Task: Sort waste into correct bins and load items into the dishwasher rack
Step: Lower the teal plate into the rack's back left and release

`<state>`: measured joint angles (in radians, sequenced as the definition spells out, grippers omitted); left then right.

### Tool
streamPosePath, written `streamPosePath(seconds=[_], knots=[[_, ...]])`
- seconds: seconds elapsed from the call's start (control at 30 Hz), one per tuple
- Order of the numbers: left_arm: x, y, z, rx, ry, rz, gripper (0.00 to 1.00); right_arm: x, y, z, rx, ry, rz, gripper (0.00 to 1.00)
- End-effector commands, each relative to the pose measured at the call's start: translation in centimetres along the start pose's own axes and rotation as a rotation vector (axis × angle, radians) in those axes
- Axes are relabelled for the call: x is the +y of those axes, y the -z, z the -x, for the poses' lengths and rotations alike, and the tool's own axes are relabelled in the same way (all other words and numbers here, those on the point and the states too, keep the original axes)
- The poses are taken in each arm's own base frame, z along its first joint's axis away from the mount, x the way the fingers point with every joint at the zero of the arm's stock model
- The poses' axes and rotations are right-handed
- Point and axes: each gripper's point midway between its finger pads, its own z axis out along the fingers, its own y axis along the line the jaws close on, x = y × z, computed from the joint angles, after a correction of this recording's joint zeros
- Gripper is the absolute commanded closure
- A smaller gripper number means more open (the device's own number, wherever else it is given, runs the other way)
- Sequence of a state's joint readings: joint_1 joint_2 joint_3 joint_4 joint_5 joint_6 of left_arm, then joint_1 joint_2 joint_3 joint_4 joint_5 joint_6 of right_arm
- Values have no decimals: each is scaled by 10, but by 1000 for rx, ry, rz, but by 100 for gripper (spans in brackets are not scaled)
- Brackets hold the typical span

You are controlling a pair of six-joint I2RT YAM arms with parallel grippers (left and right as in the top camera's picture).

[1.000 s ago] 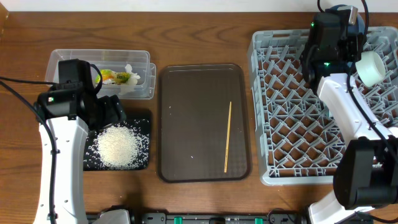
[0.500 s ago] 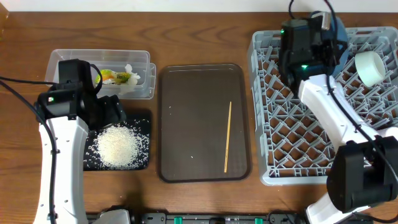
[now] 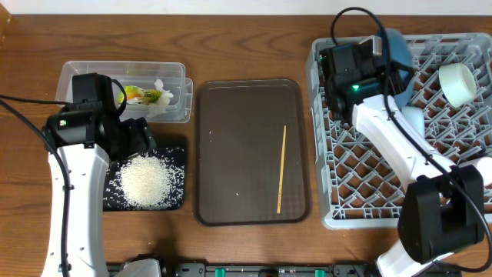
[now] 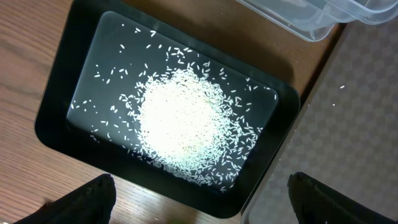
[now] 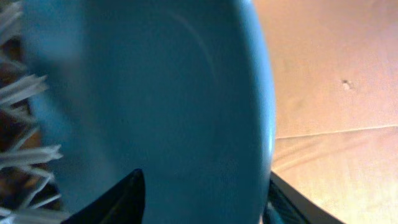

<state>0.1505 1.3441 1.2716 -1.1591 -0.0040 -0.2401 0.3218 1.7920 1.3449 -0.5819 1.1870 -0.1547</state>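
You are hovering your left gripper (image 4: 202,205), fingers spread wide, above the black tray (image 4: 53,115), where the rice grains (image 4: 183,124) are lying heaped. Your right gripper (image 5: 202,199), fingers apart, is facing the blue plate (image 5: 155,93) at the back of the dishwasher rack (image 3: 361,221).

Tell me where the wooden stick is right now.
In the overhead view, the wooden stick lies on the right half of the brown tray, just left of the grey rack.

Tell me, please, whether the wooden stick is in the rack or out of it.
Out. The stick lies flat on the brown tray, left of the rack and apart from it.
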Motion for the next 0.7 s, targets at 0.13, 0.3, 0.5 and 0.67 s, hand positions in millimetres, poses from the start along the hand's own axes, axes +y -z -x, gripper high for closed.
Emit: streamPosePath(seconds=[0.13,0.3,0.5,0.67], knots=[[3,3,1,-12,15,6,9,14,16,-1,-20,-113,99,37],[3,3,1,-12,15,6,9,5,35,10,-78,-202,262,34],[3,3,1,-12,15,6,9,-28,60,18,-160,-311,371,28],[3,3,1,-12,15,6,9,-19,106,24,-257,-334,703,24]])
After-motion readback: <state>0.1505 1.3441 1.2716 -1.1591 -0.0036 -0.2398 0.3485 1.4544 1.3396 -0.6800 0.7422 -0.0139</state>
